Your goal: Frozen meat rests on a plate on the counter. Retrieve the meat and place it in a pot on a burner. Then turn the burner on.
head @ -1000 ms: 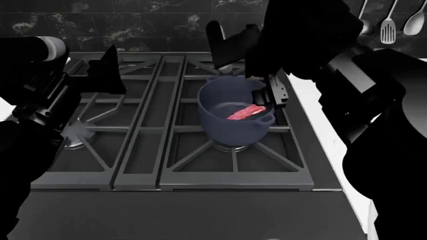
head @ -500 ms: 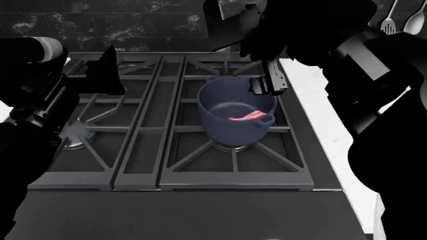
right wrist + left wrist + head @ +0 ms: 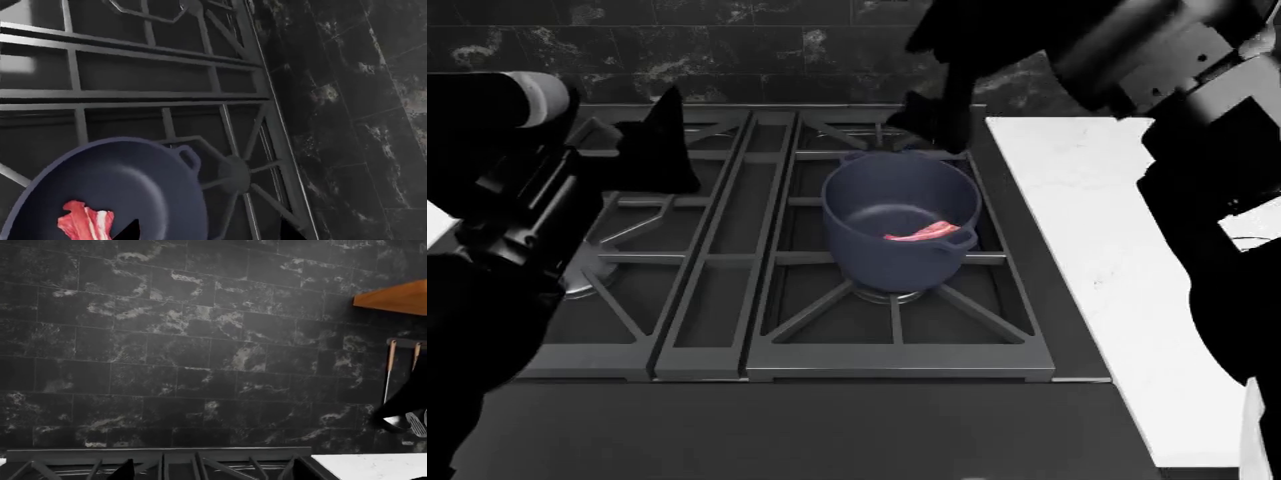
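**Kid:** Where is the meat [image 3: 922,234]?

**Me:** Lying in the pot [image 3: 897,232] on the burner [image 3: 893,296]. My right fingers [image 3: 941,118] hang just behind it, holding nothing; open or closed, I can't tell. My left fingers [image 3: 661,135] are farther away.

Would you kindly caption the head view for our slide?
Pink-red raw meat strip lies inside the deep blue-grey pot on the black stove grate.

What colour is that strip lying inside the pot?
Pink-red with paler streaks: the meat, clearest in the right wrist view, inside the blue-grey pot.
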`<state>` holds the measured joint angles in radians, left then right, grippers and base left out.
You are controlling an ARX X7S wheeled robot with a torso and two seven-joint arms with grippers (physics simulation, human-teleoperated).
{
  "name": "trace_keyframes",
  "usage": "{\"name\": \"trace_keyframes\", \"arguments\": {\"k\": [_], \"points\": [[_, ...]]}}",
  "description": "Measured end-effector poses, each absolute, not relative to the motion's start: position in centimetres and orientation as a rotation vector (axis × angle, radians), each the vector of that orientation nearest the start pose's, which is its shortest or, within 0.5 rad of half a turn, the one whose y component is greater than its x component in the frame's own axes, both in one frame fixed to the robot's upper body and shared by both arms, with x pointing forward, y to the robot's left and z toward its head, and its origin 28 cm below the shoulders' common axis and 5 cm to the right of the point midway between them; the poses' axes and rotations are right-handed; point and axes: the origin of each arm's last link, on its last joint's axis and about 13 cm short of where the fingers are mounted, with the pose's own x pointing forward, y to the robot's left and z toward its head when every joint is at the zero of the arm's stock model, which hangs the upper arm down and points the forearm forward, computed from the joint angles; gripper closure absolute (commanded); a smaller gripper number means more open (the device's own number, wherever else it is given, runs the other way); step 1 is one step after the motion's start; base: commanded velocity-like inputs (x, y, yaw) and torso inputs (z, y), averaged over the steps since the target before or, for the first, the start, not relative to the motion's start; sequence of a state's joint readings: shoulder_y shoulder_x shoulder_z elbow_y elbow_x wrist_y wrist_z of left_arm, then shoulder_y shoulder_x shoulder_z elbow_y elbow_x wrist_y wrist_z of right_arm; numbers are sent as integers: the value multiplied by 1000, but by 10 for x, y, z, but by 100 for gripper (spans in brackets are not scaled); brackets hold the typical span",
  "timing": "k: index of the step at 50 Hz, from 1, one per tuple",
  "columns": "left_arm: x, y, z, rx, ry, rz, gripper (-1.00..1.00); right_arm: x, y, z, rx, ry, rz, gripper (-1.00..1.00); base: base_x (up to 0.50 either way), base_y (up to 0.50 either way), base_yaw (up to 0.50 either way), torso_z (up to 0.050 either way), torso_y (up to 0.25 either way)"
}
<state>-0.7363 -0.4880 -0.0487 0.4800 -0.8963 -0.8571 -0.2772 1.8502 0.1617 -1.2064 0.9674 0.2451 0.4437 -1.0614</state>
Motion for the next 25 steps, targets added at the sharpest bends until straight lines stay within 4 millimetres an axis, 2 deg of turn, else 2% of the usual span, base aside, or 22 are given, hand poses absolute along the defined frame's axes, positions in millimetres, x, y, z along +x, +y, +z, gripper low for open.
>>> {"name": "trace_keyframes", "arguments": {"k": [13, 25], "points": [[251, 255, 258, -107, -290, -184, -100, 356, -104, 387, -711, 157, 752, -100, 0, 0, 0, 0, 0], [244, 252, 260, -154, -333, -157, -100, 313, -101, 350, -543, 14, 580, -100, 0, 0, 0, 0, 0]]}}
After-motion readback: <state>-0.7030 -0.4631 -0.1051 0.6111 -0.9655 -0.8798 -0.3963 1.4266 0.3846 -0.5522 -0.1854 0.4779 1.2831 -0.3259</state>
